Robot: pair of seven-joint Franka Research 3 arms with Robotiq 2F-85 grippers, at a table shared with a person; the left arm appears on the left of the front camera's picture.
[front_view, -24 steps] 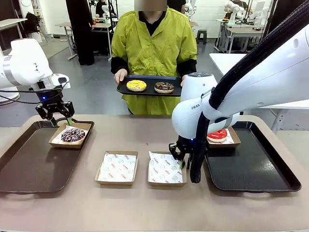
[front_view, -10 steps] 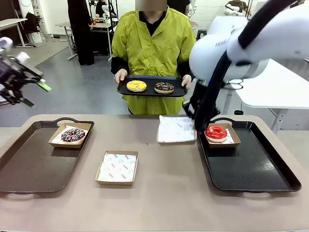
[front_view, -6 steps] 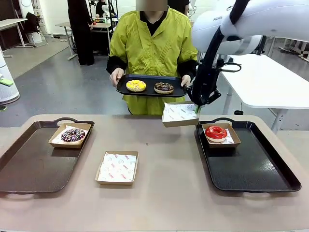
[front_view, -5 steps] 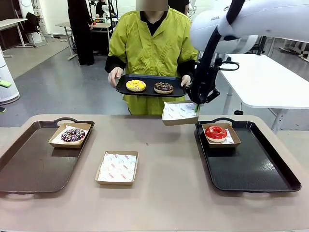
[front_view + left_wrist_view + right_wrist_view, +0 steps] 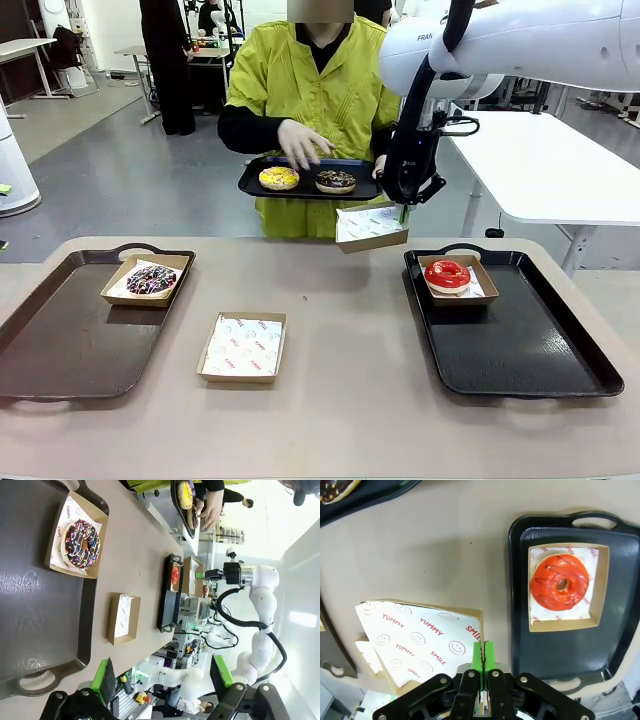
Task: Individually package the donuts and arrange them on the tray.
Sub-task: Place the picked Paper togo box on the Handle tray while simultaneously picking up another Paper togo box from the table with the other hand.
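Right, starting wide: the table [image 5: 330, 330] carries two dark trays, the left tray [image 5: 60, 340] along the lower left of the front view and the right tray [image 5: 520, 350] at lower right, and each already has one boxed donut near its far end. Over the top, the right arm [image 5: 520, 40] sweeps in from the upper right, and the person [image 5: 310, 90] stands at top centre holding a serving tray [image 5: 360, 187]. Two of four are packaged by my count: the sprinkled chocolate donut [image 5: 151, 279] on the left, the red donut [image 5: 447, 274] on the right. Two wait loose on the serving tray, the yellow donut [image 5: 279, 178] and the dark chocolate donut [image 5: 335, 181], with the person's hand [image 5: 300, 143] just above them; which one it's after, hard to call from here. An empty box [image 5: 243, 346] sits at lower centre of the table, and a second paper-lined box [image 5: 370, 226] hangs tilted in the air just below the serving tray, pinched by its edge in the right gripper [image 5: 403, 210], pads clamped tight. At the bottom of the left wrist view, the left gripper [image 5: 162, 680] is spread wide, holding nothing.
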